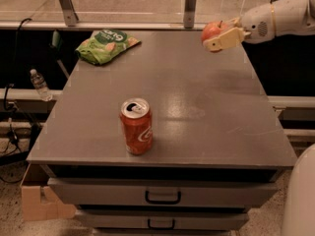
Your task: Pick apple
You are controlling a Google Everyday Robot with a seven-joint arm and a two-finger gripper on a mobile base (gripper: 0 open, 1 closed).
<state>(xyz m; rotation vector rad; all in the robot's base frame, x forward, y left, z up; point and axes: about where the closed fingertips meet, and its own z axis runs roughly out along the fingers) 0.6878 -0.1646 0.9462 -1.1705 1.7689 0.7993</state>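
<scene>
The apple (211, 31) is small, round and red, held up in the air above the far right part of the grey table (206, 112). My gripper (220, 35) reaches in from the upper right and is shut on the apple, with one pale finger (224, 40) across its front and lower side. The white arm (278, 17) extends off the right edge.
An orange-red soda can (136, 126) stands upright near the table's front centre-left. A green snack bag (106, 44) lies at the far left corner. Drawers (162, 195) sit below the tabletop. A water bottle (39, 84) stands left of the table.
</scene>
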